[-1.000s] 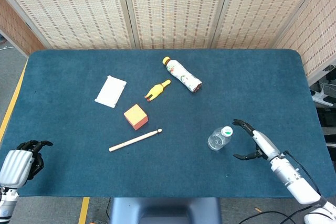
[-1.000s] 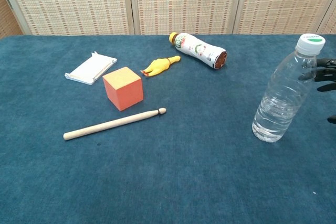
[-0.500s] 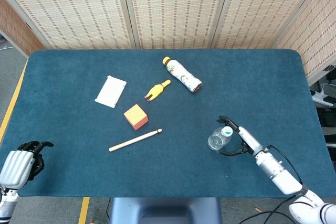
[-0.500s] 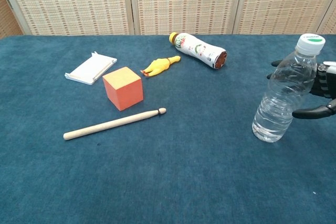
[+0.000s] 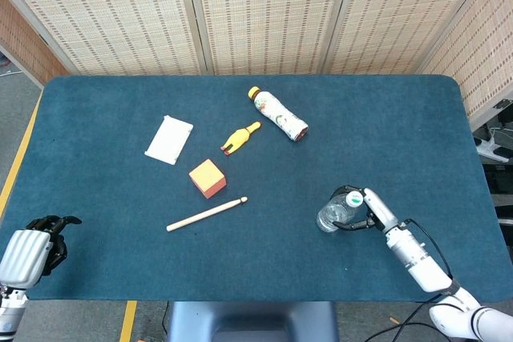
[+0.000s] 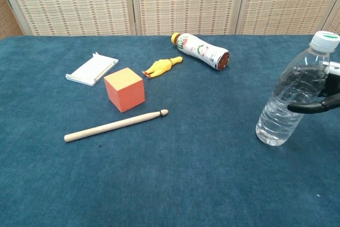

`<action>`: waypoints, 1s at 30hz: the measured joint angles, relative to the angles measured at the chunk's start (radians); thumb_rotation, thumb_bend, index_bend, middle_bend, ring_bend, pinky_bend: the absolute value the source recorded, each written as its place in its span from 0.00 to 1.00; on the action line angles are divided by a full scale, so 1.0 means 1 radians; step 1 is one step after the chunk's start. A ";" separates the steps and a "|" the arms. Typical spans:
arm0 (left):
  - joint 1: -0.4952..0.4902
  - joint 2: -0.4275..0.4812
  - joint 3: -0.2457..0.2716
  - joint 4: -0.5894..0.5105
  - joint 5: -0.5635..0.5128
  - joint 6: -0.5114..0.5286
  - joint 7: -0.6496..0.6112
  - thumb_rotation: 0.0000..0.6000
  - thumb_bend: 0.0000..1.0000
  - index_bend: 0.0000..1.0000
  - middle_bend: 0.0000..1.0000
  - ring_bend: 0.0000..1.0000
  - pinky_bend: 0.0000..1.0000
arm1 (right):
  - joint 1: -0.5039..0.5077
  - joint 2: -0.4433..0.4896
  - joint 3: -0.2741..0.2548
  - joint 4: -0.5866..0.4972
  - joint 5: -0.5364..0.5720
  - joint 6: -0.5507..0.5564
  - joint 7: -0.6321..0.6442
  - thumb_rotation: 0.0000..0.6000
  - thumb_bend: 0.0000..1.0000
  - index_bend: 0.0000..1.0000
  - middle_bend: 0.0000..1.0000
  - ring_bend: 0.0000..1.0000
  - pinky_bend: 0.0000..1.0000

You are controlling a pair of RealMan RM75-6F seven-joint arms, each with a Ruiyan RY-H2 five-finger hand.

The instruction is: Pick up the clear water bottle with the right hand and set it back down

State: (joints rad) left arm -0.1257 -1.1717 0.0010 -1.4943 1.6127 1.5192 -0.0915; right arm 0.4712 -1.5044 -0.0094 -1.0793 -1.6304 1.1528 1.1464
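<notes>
The clear water bottle (image 5: 331,212) (image 6: 293,95), with a white and green cap, stands near the table's front right and leans to the right with its base on the blue cloth. My right hand (image 5: 365,211) (image 6: 325,99) grips it around the middle, dark fingers wrapped round the body. Only the fingers and the edge of that hand show in the chest view. My left hand (image 5: 34,243) rests at the front left corner, fingers curled in with nothing in them.
Left of the bottle lie a wooden stick (image 5: 206,214) (image 6: 115,125) and an orange cube (image 5: 208,178) (image 6: 124,89). Further back are a white pad (image 5: 169,139), a yellow toy (image 5: 240,138) and a printed bottle on its side (image 5: 278,114). The table's right edge (image 5: 473,158) is some way off.
My right hand moved in from the right and closed its fingers round the clear water bottle. The bottle now tilts right. The left hand stayed put.
</notes>
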 measured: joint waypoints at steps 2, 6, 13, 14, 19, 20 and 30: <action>0.000 0.000 0.000 0.000 0.000 -0.001 0.000 1.00 0.46 0.36 0.44 0.34 0.42 | -0.008 -0.006 0.012 0.010 0.003 0.037 -0.047 1.00 0.35 0.79 0.69 0.60 0.57; -0.001 0.001 0.001 -0.002 0.001 -0.004 0.002 1.00 0.46 0.36 0.44 0.34 0.42 | -0.023 -0.020 0.042 0.043 0.009 0.114 -0.197 1.00 0.35 0.80 0.70 0.61 0.58; -0.002 0.000 0.001 -0.003 0.002 -0.005 0.005 1.00 0.46 0.36 0.45 0.34 0.42 | -0.045 -0.048 0.105 0.121 0.046 0.210 -0.713 1.00 0.35 0.81 0.70 0.61 0.58; -0.003 0.000 0.002 -0.003 0.002 -0.006 0.006 1.00 0.46 0.36 0.45 0.34 0.42 | -0.047 -0.050 0.112 0.130 0.052 0.219 -0.779 1.00 0.35 0.81 0.70 0.61 0.58; -0.004 0.001 0.002 -0.005 -0.005 -0.017 0.009 1.00 0.46 0.36 0.45 0.34 0.42 | -0.054 -0.062 0.130 0.160 0.071 0.240 -1.088 1.00 0.35 0.81 0.70 0.61 0.59; -0.005 0.001 0.002 -0.005 -0.006 -0.018 0.009 1.00 0.46 0.36 0.45 0.34 0.42 | -0.054 -0.060 0.129 0.155 0.072 0.237 -1.118 1.00 0.35 0.81 0.70 0.61 0.59; -0.004 0.003 0.003 -0.004 -0.006 -0.017 0.003 1.00 0.46 0.36 0.45 0.34 0.42 | -0.035 0.035 0.086 0.019 0.044 0.156 -0.851 1.00 0.35 0.81 0.71 0.62 0.59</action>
State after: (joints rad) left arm -0.1293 -1.1690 0.0036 -1.4985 1.6065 1.5024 -0.0886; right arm 0.4359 -1.4690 0.0763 -1.0602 -1.5860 1.3084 0.2950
